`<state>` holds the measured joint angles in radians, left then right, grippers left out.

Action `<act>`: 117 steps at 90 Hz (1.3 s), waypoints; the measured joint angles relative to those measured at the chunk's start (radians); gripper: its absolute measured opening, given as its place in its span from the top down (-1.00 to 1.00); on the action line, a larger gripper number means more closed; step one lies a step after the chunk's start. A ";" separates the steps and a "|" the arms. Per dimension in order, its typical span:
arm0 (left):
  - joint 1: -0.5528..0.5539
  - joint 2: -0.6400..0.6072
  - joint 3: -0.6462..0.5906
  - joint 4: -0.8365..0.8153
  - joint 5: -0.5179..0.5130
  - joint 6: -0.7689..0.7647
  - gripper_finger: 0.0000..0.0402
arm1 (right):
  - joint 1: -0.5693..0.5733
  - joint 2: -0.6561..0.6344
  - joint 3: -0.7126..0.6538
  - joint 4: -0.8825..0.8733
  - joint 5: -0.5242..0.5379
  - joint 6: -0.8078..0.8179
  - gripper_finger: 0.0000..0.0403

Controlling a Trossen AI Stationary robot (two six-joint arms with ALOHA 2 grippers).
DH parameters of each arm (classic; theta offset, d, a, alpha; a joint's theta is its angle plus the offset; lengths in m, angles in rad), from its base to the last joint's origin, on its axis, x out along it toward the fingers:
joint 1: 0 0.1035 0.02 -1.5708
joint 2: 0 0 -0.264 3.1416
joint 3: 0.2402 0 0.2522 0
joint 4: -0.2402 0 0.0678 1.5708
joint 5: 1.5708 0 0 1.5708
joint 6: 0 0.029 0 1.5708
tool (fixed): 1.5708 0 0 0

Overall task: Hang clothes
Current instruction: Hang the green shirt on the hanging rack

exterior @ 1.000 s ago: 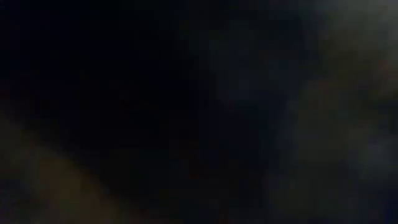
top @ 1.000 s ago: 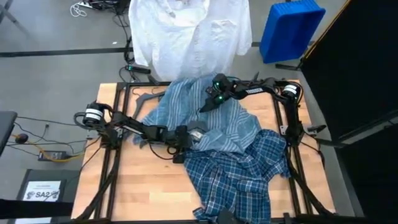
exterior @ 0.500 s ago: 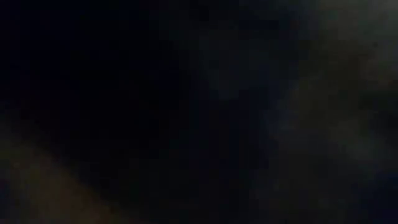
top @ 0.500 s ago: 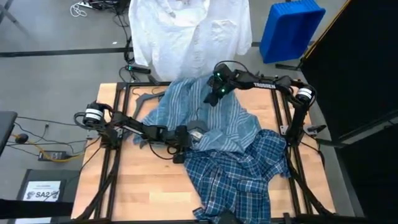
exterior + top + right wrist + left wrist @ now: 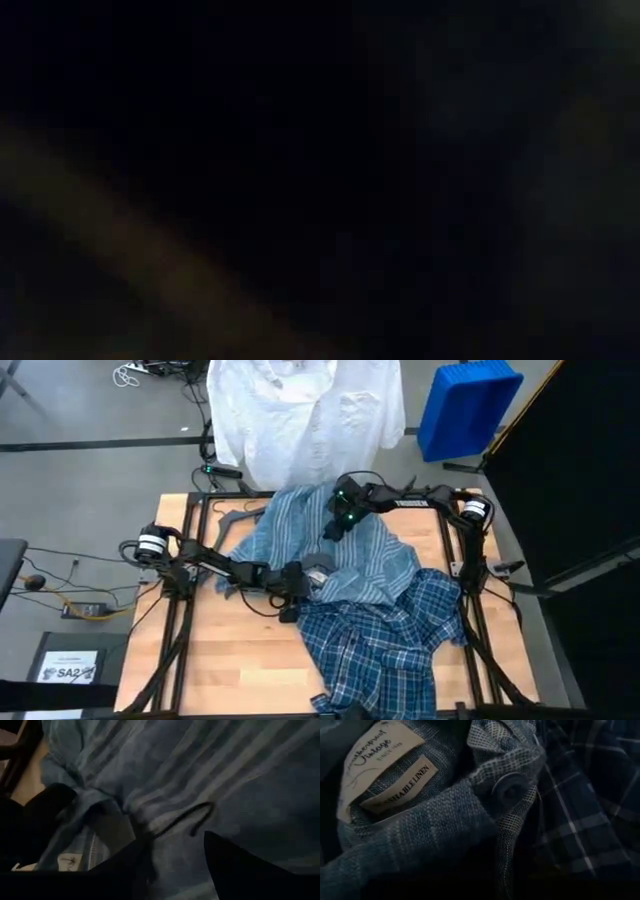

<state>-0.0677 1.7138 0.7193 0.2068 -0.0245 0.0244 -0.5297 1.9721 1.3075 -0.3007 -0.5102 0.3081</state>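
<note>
Left gripper [image 5: 312, 575] at striped shirt's [image 5: 370, 555] collar, mid-table, jaw state cannot tell; striped shirt heaped centre, plaid shirt [image 5: 385, 645] overlapping its near-right edge; right gripper [image 5: 333, 528] over striped shirt's far part, fingers [image 5: 235, 865] spread; white shirt [image 5: 305, 420] hanging beyond table [image 5: 250, 660].

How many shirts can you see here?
3: a white shirt hanging beyond the table's far edge, a striped shirt mid-table, a plaid shirt at the near edge. More could be hidden beneath.
</note>
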 joint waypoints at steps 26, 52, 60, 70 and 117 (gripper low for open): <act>0.000 0.000 0.000 0.008 0.000 0.001 1.00 | -0.004 0.020 0.000 0.050 0.047 0.025 0.24; 0.000 -0.001 0.000 0.013 0.000 0.001 1.00 | -0.004 0.024 0.000 0.060 0.048 0.043 0.33; 0.000 -0.002 0.000 0.013 0.000 0.001 1.00 | -0.004 0.024 0.000 0.058 0.049 0.034 0.40; 0.000 -0.002 0.000 0.013 0.000 0.001 1.00 | -0.004 0.024 0.000 0.061 0.049 0.030 0.56; 0.000 -0.002 0.000 0.012 0.000 0.001 1.00 | -0.004 0.024 0.000 0.020 0.066 0.013 0.73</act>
<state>-0.0676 1.7119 0.7197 0.2192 -0.0242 0.0257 -0.5342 1.9961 1.3074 -0.2805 -0.4440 0.3207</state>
